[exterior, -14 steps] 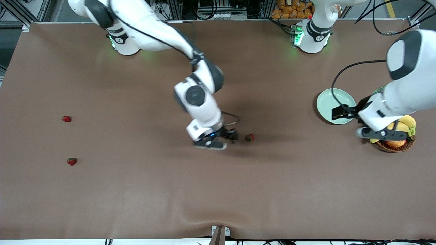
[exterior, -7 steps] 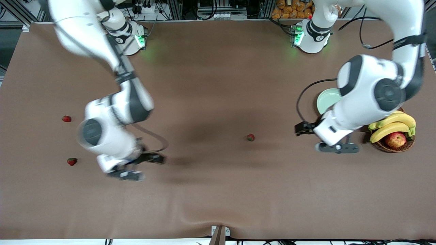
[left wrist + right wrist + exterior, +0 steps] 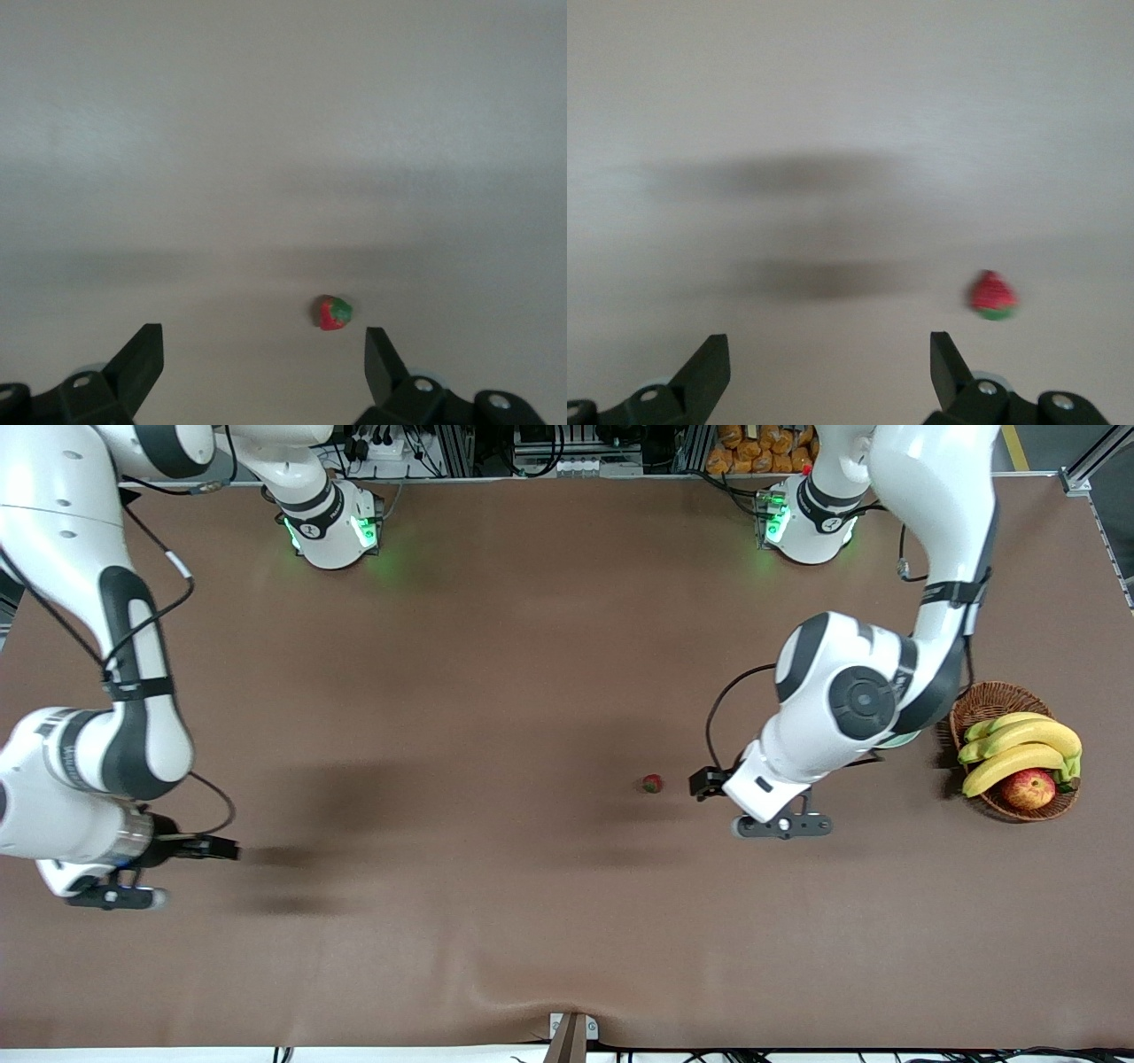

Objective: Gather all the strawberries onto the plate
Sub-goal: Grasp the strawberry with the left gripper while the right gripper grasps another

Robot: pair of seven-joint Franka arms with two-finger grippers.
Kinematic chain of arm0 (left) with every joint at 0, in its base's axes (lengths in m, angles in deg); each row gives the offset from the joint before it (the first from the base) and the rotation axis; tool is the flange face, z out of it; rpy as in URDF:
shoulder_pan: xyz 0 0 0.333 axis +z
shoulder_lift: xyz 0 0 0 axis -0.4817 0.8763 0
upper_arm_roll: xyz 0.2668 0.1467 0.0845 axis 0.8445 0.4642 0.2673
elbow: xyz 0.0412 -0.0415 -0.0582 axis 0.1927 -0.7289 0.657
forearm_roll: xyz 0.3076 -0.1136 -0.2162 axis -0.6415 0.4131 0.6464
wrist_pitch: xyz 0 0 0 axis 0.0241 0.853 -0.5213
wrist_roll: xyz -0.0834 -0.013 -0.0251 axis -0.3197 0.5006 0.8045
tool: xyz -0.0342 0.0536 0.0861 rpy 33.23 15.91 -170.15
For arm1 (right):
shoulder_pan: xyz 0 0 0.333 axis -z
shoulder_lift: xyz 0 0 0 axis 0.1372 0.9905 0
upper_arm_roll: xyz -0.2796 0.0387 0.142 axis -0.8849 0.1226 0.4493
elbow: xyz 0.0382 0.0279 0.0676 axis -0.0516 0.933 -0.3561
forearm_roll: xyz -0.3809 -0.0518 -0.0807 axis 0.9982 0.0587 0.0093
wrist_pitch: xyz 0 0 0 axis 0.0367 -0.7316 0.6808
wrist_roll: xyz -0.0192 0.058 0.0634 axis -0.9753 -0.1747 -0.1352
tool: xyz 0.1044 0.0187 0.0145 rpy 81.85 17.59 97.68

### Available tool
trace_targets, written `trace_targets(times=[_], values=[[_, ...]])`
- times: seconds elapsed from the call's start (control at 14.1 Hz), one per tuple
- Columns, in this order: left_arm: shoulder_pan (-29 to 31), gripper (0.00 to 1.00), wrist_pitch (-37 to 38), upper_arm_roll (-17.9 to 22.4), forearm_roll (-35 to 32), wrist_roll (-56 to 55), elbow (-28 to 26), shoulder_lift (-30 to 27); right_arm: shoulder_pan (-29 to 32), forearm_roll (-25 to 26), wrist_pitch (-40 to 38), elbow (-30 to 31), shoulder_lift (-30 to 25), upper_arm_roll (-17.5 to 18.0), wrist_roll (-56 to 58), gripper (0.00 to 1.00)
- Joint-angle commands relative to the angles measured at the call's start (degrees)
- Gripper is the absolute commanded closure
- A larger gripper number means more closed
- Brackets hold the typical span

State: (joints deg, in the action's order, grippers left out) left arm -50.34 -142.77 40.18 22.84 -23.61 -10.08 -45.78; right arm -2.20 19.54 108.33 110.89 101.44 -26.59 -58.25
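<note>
Brown tabletop (image 3: 496, 646); left gripper (image 3: 264, 361) and right gripper (image 3: 830, 361) both spread apart, empty, each over tabletop near 1 strawberry (image 3: 334, 312) (mid-table) and another strawberry (image 3: 993, 295); berries likely light, soft, bruisable, so pinch gently across body below cap.

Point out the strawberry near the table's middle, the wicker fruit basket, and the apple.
small red strawberry with green cap (image 3: 652, 783), front view, on its red body
brown wicker fruit basket (image 3: 982, 701), front view, on its rim
red-yellow apple (image 3: 1028, 788), front view, on its skin
</note>
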Motion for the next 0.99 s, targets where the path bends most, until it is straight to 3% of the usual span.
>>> trace_targets(times=[0.0, 0.5, 0.92], values=[[-2.0, 0.0, -1.5, 0.5, 0.4, 0.1, 1.0, 3.0, 2.9, 3.0, 1.5, 1.5, 0.4, 1.4, 0.3, 0.0], [-7.0, 0.0, -9.4, 0.5, -4.3, -0.3, 0.9, 9.1, 7.3, 2.9, 12.8, 3.9, 6.6, 1.4, 0.2, 0.0], [-7.7, 0.0, -9.5, 0.4, -4.3, 0.1, -0.4, 10.8, 8.0, 2.8, 14.7, 3.9, 8.6, 1.5, 0.2, 0.0]])
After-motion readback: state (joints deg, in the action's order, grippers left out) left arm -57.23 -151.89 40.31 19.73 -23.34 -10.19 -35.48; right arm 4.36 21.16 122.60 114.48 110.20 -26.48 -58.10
